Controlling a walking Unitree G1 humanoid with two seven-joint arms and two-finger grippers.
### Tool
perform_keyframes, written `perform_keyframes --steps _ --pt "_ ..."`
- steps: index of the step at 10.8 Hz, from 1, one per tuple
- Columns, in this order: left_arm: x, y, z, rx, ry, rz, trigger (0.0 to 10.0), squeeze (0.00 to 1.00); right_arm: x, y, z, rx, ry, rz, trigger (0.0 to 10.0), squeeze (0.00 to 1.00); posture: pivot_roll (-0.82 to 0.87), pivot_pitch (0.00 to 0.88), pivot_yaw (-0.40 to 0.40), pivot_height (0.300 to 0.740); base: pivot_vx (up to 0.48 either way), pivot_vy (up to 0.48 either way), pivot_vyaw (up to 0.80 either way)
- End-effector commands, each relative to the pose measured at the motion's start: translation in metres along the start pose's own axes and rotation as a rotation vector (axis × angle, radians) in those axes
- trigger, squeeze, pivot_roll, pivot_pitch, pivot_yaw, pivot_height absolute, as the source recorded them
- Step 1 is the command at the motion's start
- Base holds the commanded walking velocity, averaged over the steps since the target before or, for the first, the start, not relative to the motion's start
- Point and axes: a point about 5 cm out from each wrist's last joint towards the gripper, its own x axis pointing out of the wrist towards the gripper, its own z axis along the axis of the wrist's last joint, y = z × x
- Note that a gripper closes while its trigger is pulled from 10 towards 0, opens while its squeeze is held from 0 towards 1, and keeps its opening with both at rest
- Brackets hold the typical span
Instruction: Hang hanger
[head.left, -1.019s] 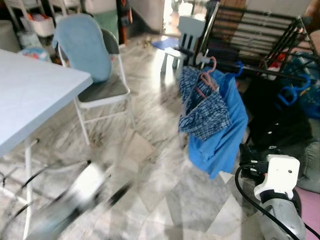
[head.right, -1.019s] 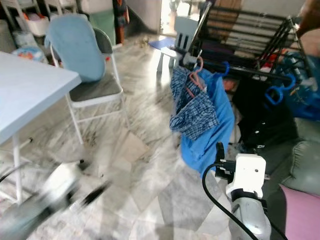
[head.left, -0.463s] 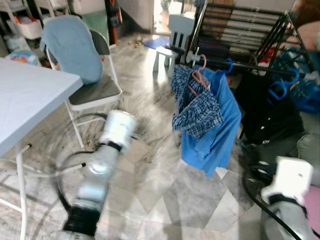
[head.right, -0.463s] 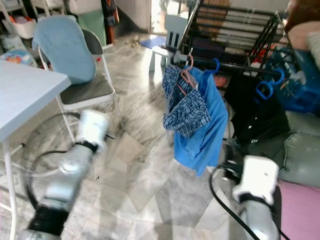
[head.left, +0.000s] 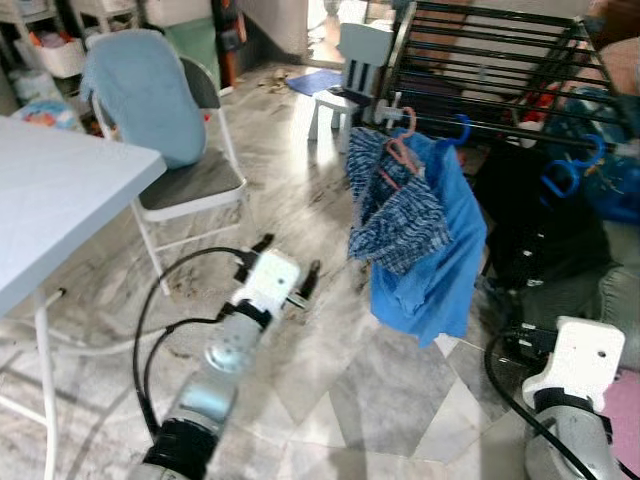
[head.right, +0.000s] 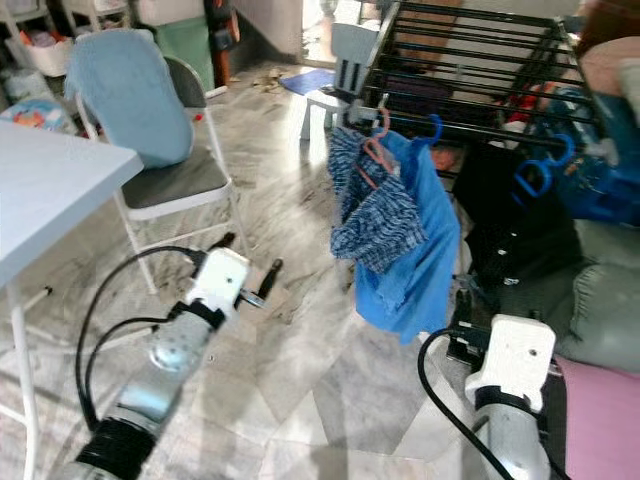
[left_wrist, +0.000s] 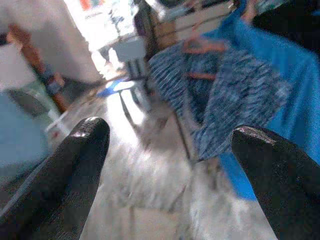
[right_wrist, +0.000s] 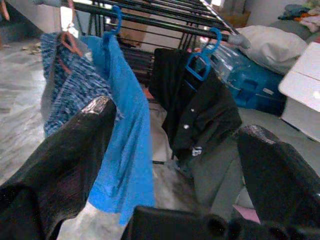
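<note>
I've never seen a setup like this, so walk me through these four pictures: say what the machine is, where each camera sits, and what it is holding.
This is a walking humanoid robot with two silver arms, each ending in a pincer of two long black fingers. The two wide pictures come from cameras in its head, looking down and forward. The left pincer reaches out over the marble floor; the right arm sits low at the right. The other two pictures come from cameras on the wrists, looking along the fingers. Both pincers are open and hold nothing.

Ahead is a black drying rack. On its front bar hang a blue checked shirt on a pink hanger, a plain blue shirt and a black garment, both on blue hangers. To the left stand a folding chair and a white table.
</note>
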Motion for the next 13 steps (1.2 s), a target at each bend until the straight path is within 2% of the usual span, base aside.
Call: perform_keyframes --steps 1,2,3,4,6,7,8,9,11,13 --pt "-0.007 0.018 -0.01 -0.017 0.054 0.029 10.0 0.0 -0.001 -0.007 0.002 -0.014 -0.01 -0.022 10.0 0.0 -0.02 0.0 -0.019 0.74 0.0 0.0 0.0" --pt "-0.013 0.028 -0.019 0.016 0.084 0.029 10.0 0.0 -0.002 -0.012 -0.002 -0.015 0.0 -0.035 10.0 0.0 0.01 0.0 -0.026 0.74 0.0 0.0 0.0" --pt "-0.018 0.036 -0.023 0.102 0.076 -0.026 10.0 0.0 -0.001 -0.015 -0.008 -0.019 0.011 -0.04 10.0 0.0 0.04 0.0 -0.029 0.74 0.0 0.0 0.0" --pt "-0.015 0.031 -0.022 0.114 0.063 -0.071 10.0 0.0 0.005 -0.014 -0.01 -0.021 0.007 -0.037 10.0 0.0 0.05 0.0 -0.025 0.74 0.0 0.0 0.0" --pt "0.014 -0.015 -0.001 -0.016 0.013 -0.045 10.0 0.0 0.023 -0.007 -0.002 -0.011 -0.044 -0.033 10.0 0.0 0.04 0.0 -0.029 0.74 0.0 0.0 0.0" --pt "0.023 -0.032 0.006 -0.05 -0.013 -0.079 10.0 0.0 0.026 -0.005 -0.002 -0.012 -0.049 -0.028 10.0 0.0 0.05 0.0 -0.034 0.74 0.0 0.0 0.0" --pt "0.031 -0.04 0.011 -0.068 -0.023 -0.074 10.0 0.0 0.032 -0.003 -0.002 -0.012 -0.054 -0.014 10.0 0.0 0.05 0.0 -0.032 0.74 0.0 0.0 0.0" --pt "0.034 -0.032 0.011 -0.125 -0.01 -0.031 10.0 0.0 0.037 -0.002 0.002 -0.012 -0.074 -0.007 10.0 0.0 0.07 0.0 -0.025 0.74 0.0 0.0 0.0" --pt "0.025 -0.032 0.006 -0.16 -0.028 -0.065 10.0 0.0 0.033 -0.008 -0.006 0.004 -0.045 -0.024 10.0 0.0 0.1 0.0 -0.047 0.74 0.0 0.0 0.0" --pt "0.024 -0.035 -0.003 -0.135 0.014 -0.051 10.0 0.0 0.032 -0.007 -0.007 -0.006 -0.043 -0.011 10.0 0.0 0.09 0.0 -0.053 0.74 0.0 0.0 0.0"
